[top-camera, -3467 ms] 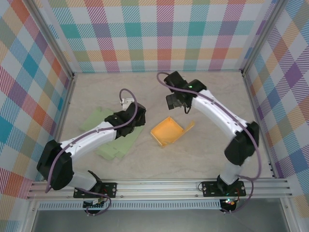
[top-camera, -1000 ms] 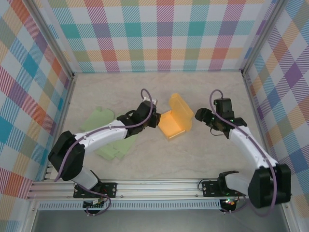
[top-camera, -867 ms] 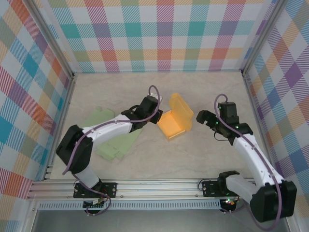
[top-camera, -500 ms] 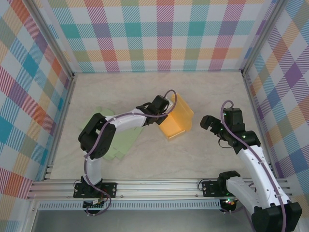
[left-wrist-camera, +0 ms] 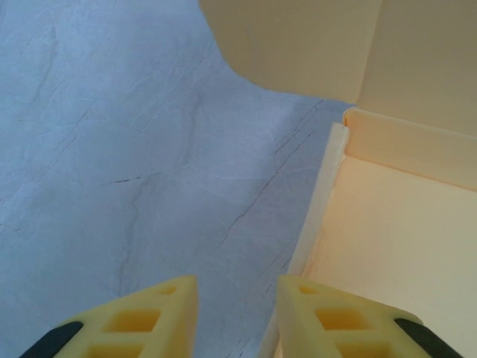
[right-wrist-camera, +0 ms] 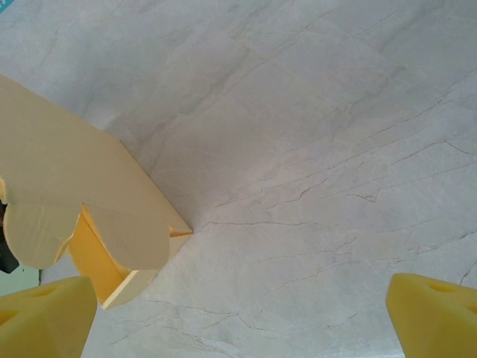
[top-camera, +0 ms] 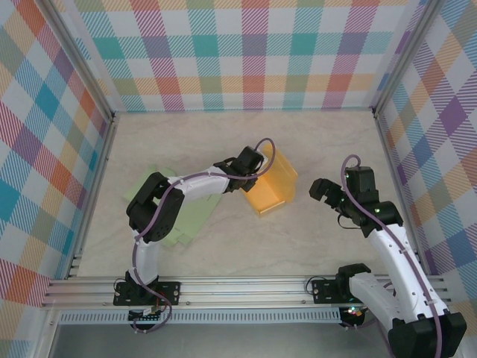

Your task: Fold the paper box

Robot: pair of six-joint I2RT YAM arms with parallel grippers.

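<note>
Locate the orange paper box point(top-camera: 270, 188) at mid-table, resting flat on the marble-patterned table point(top-camera: 238, 253), with its hinged lid point(top-camera: 281, 165) raised and leaning over the tray.

Observe the left gripper point(top-camera: 258, 168) at the far-left corner of the box, with fingers point(left-wrist-camera: 149, 317) narrowly parted and straddling the upper edge of the side wall point(left-wrist-camera: 324, 186). Expect that edge close beside the right-hand finger. Treat the hold as not yet a firm pinch. Judged purpose: to steady or draw in that wall so the lid can close over it.

Observe the right gripper point(top-camera: 319, 189) just right of the box and apart from it, with fingers spread wide and facing the scalloped flap point(right-wrist-camera: 82, 209) of the lid. Judged ready to press the lid down or tuck the flap.

Disregard the green flat sheets point(top-camera: 179, 220) under the left arm. Judged stage: tray formed, closure pending.
</note>
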